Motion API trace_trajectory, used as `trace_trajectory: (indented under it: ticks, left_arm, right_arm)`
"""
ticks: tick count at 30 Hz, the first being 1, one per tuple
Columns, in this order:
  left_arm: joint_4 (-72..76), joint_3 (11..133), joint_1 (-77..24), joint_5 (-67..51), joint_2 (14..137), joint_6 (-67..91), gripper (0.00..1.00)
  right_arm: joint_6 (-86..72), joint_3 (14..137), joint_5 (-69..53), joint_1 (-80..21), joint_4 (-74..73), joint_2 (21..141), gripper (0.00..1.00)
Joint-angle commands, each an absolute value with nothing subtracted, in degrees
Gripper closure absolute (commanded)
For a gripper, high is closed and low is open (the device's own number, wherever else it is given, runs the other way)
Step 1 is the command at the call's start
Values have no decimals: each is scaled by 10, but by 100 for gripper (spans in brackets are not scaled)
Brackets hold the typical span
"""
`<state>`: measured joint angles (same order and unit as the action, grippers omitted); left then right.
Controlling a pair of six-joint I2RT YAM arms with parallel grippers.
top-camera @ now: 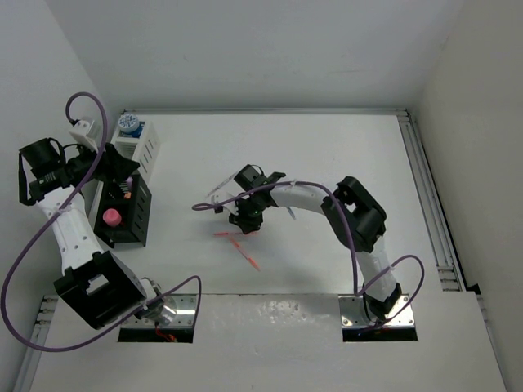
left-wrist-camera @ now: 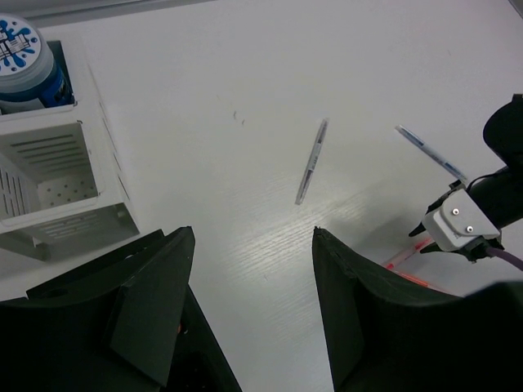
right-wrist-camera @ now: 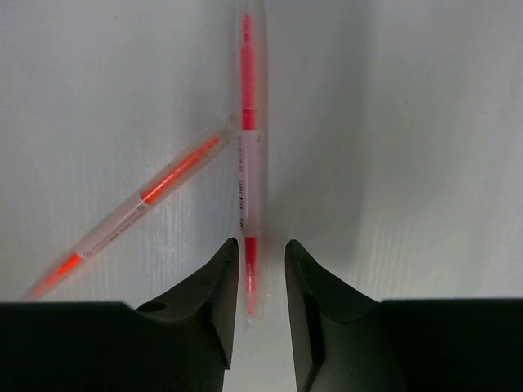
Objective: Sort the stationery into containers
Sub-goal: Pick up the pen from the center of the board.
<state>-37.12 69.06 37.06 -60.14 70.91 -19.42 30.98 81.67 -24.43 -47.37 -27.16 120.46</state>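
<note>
a: where is the right gripper [right-wrist-camera: 261,249]?

b: mid-table, low over a pink pen [right-wrist-camera: 249,163]. its jaws are only a little apart and straddle that pen's end. a sliver of table [left-wrist-camera: 245,82] shows between the pen and one finger, so it isn't clamped.

a: and the orange one?

b: the orange pen [right-wrist-camera: 139,204] lies at an angle, its tip meeting the first pen's barrel.

a: left gripper [left-wrist-camera: 252,233]?

b: at the left side of the table, by the organisers, jaws spread wide with nothing between them.

a: the containers?

b: the white organiser [left-wrist-camera: 82,220] stands at the far left, with a blue-capped jar [left-wrist-camera: 23,49] in its farthest compartment. the black organiser [top-camera: 140,214] sits just nearer, against it, and holds a pink-capped bottle [top-camera: 111,218].

a: anything else loose?

b: a clear pen [left-wrist-camera: 311,161] lies on the table to the far side of the right gripper, and a blue-tipped pen [left-wrist-camera: 429,153] lies near it, both apart from the pink and orange pair.
</note>
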Motion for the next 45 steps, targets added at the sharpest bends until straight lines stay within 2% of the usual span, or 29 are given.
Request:
trace_trajectory:
  ticks: [1, 3, 10, 15, 21, 24, 26, 30, 37, 45]
  left_arm:
    - [-345, 686, 366, -611, 689, -197, 34]
    - [-335, 683, 366, -609, 687, -189, 35]
    - [-326, 684, 366, -606, 683, -185, 35]
    - [-322, 686, 366, -608, 681, -189, 34]
    - [-228, 660, 367, -634, 655, -126, 35]
    - [-117, 622, 380, -677, 643, -8, 33]
    - [-12, 572, 386, -697, 638, 161, 32]
    - [112, 534, 367, -693, 616, 250, 31]
    - [116, 505, 272, -657, 581, 320, 30]
    - [153, 510, 143, -627, 592, 395, 27]
  right_arm:
    - [305, 832, -254, -488, -272, 1219, 72]
    - [308, 834, -247, -490, -275, 1225, 73]
    - [323, 860, -188, -502, -304, 1258, 92]
    - [337, 859, -136, -502, -317, 1267, 100]
    - [293, 844, -148, -478, -270, 1216, 100]
    - [231, 864, -180, -461, -260, 1184, 100]
    - [180, 876, -209, -447, -252, 1158, 100]
    - [100, 882, -257, -427, -221, 1106, 100]
    - [-64, 887, -343, -391, -116, 1037, 100]
    - [-164, 868, -363, -384, -4, 996, 100]
